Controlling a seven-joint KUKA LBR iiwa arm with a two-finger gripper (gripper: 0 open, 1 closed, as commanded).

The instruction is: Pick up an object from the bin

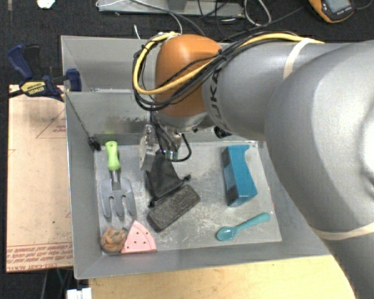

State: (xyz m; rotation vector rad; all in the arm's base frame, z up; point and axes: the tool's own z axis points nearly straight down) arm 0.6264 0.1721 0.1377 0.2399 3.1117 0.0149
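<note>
I've got the jaws low at the middle of the grey bin (81, 185), right above the narrow top of a black wedge-shaped piece (163, 179). I cannot tell whether they are clenched on it or released. The piece's lower end touches a dark grey rough block (173, 207) lying on the bin floor. Left of them I see a grey fork with a green handle (115, 189), with a brown lump (114, 237) and a pink wedge (139, 239) below it. To the right lies a blue block (238, 174), and near the front a teal spoon (242, 225).
</note>
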